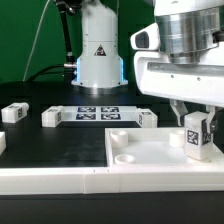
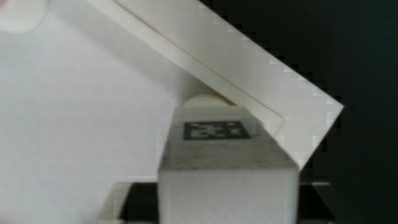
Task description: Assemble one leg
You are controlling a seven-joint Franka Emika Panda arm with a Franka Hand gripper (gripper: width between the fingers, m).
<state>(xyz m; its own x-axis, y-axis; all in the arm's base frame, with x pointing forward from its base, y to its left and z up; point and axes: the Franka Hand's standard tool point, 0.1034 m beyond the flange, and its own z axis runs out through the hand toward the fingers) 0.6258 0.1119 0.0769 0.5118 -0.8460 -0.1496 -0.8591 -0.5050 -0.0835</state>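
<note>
My gripper (image 1: pixel 196 122) is shut on a leg (image 1: pixel 196 138), a small white block with a black-and-white tag facing the camera. It holds the leg upright over the right-hand corner of the large white panel (image 1: pixel 150 150). I cannot tell whether the leg touches the panel. In the wrist view the leg (image 2: pixel 224 165) fills the space between the dark fingers (image 2: pixel 143 200), with its tag at the far end by the panel's corner (image 2: pixel 107 110). The gripper (image 2: pixel 226 208) itself is plainly visible above the leg in the exterior view.
Four more legs lie on the black table: three on the exterior view's left (image 1: pixel 14 112) (image 1: pixel 50 117) and one behind the panel (image 1: pixel 147 118). The marker board (image 1: pixel 97 113) lies between them. The robot base (image 1: pixel 100 50) stands at the back. Round sockets (image 1: pixel 128 157) show in the panel.
</note>
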